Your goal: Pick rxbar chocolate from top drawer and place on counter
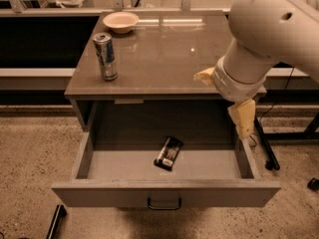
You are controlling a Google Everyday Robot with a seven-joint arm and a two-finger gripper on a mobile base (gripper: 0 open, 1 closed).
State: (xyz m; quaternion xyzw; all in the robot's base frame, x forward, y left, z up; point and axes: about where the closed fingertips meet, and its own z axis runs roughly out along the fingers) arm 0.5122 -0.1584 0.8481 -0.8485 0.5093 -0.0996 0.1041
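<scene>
While wide grey top drawer (99,195) stands open, black-wrapped flat rxbar chocolate (168,153) lies mid-floor inside. Pale-yellow two-finger gripper (223,102), fingers apart, hovers at right edge of glossy grey-brown table (164,59). Step judged: approach. Next: move left, descend over bar, close.

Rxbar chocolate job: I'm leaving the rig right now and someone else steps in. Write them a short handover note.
The end effector is open and holds nothing. It is by the right front corner of the counter, above the right end of the top drawer.
The rxbar chocolate lies flat near the middle of the drawer floor, not gripped.
The counter carries a drink can and a bowl on its left side.
Done: the drawer is pulled out.
Left: reach down to the bar, grasp it, lift it and set it on the counter.
</scene>
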